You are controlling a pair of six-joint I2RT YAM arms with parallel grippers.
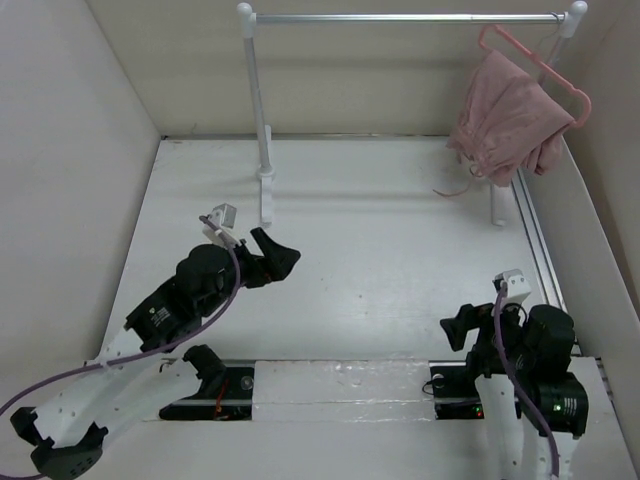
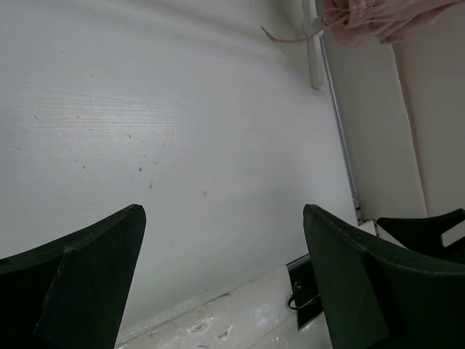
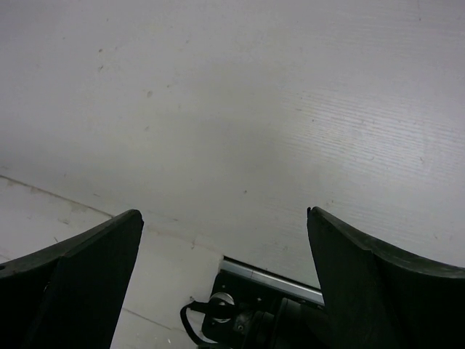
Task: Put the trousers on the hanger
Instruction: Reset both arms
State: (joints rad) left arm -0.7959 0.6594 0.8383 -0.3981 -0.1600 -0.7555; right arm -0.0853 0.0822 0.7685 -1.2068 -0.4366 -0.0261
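The dusty-pink trousers [image 1: 505, 120] hang bunched over the thin pink hanger [image 1: 565, 88], whose hook sits on the metal rail at the far right. A pink drawstring [image 1: 455, 188] dangles from them to the table. Their lower edge also shows in the left wrist view [image 2: 385, 18]. My left gripper [image 1: 278, 258] is open and empty over the table's left middle, far from the trousers. My right gripper [image 1: 458, 328] is open and empty, drawn back near its base at the front right. Both wrist views show wide-apart fingers over bare table.
A white-and-metal garment rail stand [image 1: 262, 110] spans the back of the table, with one post at left centre and one at the right [image 1: 497, 205]. White walls enclose the table on three sides. A metal track [image 1: 540, 250] runs along the right edge.
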